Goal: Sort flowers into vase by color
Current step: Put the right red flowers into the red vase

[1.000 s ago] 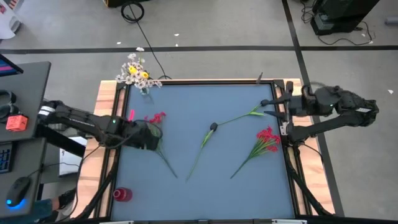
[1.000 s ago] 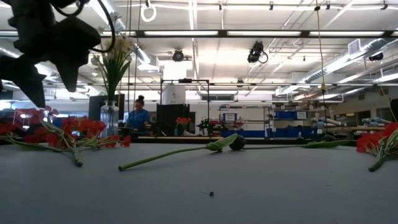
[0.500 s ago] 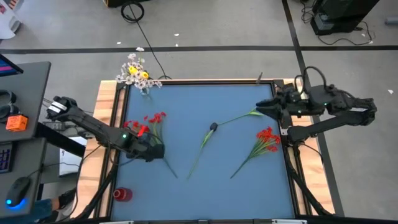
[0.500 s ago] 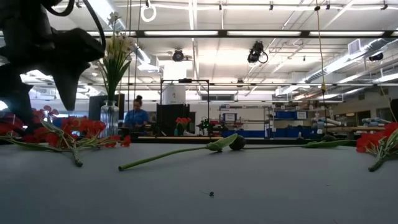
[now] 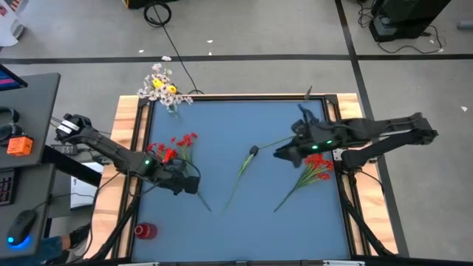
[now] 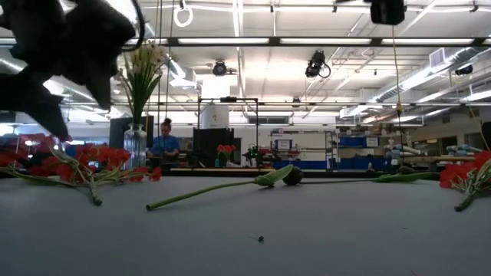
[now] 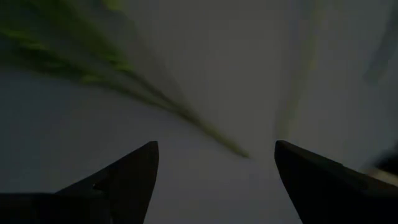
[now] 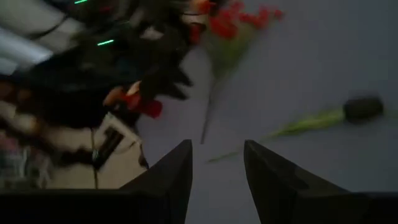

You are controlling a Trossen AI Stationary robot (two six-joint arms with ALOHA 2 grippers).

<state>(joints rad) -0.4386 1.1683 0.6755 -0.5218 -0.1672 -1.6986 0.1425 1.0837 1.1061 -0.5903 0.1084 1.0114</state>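
A red sprig lies at the table's left, its green stem running toward the near edge. My left gripper hangs open just above that stem, which shows between the fingers, untouched. A dark-budded flower lies mid-table. A second red sprig lies at the right. My right gripper is open in the air between the dark bud and the right red sprig. A vase at the far left corner holds white and yellow flowers.
A long green stem with a leaf runs from the dark bud toward the far right. A small red object stands on the mat at the near left. Wooden rails border the blue mat. A person shows far off in the room.
My right gripper has swung in from the table's right edge toward the middle, sinking a little and rolling about its own axis. My left gripper has gone toward the near edge along the left red sprig's stem, uncovering its blossoms. The flowers lie as before.
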